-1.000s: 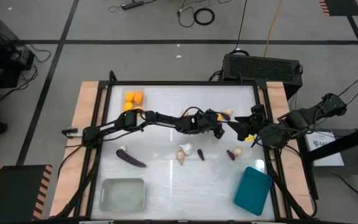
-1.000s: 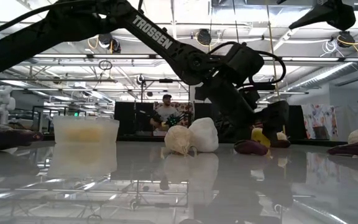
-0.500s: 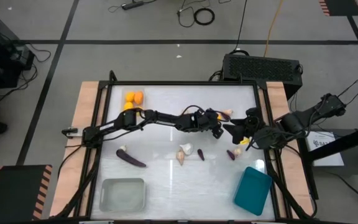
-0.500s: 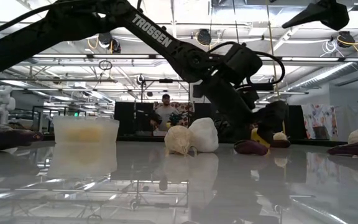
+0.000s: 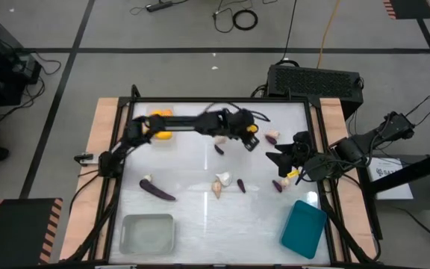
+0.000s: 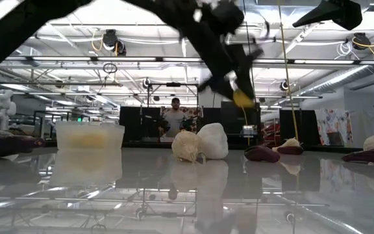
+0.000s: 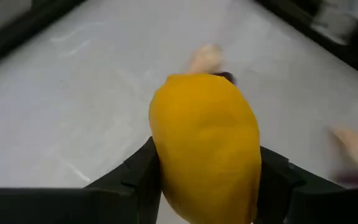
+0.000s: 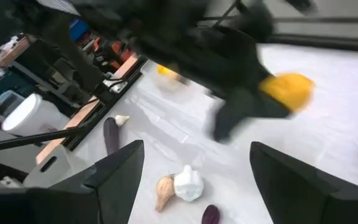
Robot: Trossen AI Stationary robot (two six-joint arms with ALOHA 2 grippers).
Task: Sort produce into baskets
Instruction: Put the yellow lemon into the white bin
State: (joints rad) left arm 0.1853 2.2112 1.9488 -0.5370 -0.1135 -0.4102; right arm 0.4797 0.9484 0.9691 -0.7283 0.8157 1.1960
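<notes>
My left gripper is up above the table's far middle, shut on an orange-yellow fruit, which also shows in the low view. My right gripper is open and empty at the right, beside a tiny eggplant. The small clear basket at the far left holds orange-yellow fruits. Two pale bulbs and a tiny eggplant lie mid-table, and a long eggplant lies to the left. The greyish tray and the teal tray stand near the front edge. My left gripper pinches the orange-yellow fruit between its two fingers, one on each of the fruit's two sides. The fruit fills the gap between the fingers and sticks out past their ends. It is lifted clear of the table.
Another tiny eggplant and a pale piece lie on the table near my left gripper. A black box stands behind the table's far edge. A person stands in the room far behind the table.
My left gripper has risen with the orange-yellow fruit from beside my right gripper and shifted a little toward the table's far left. The fruit is now lifted clear of the table. My right gripper has shifted a little toward the table's left.
</notes>
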